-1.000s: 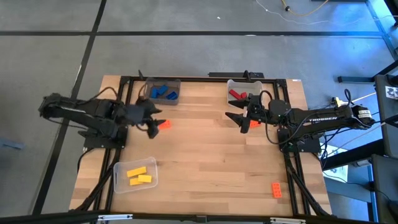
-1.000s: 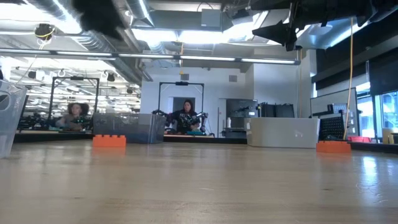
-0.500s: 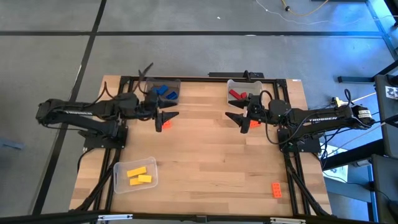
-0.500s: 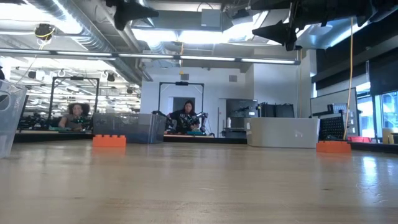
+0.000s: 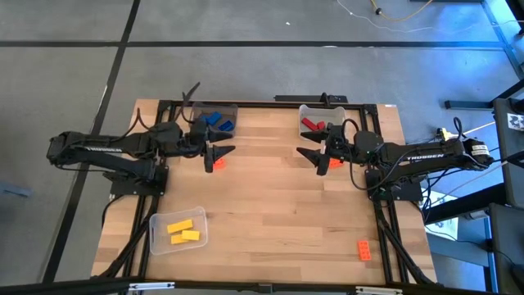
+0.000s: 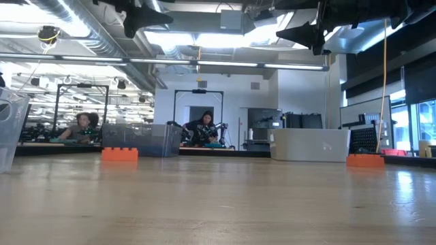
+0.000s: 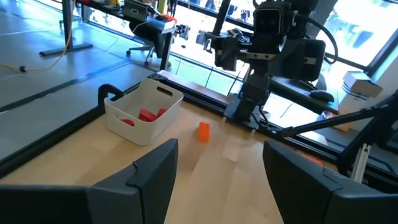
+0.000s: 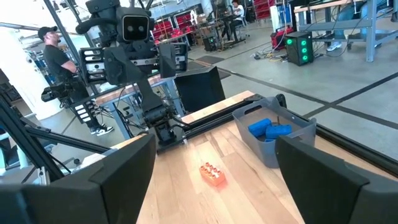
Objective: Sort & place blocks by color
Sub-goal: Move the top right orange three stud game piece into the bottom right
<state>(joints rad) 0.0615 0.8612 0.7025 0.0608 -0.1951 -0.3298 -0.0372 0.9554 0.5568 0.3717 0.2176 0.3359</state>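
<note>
Your left gripper (image 5: 214, 152) hangs above the orange brick (image 5: 217, 163) just beside the blue-brick bin (image 5: 214, 120), fingers apart, holding nothing. Your right gripper (image 5: 315, 156) hangs over a second orange brick (image 5: 334, 163) near the red-brick bin (image 5: 315, 121), fingers apart too. A third orange brick (image 5: 363, 249) lies well apart; yellow bricks (image 5: 182, 231) are binned.

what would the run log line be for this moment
left gripper: open, above small orange studded brick | right gripper: open, above second orange brick | third orange brick: loose at table's near right
</note>
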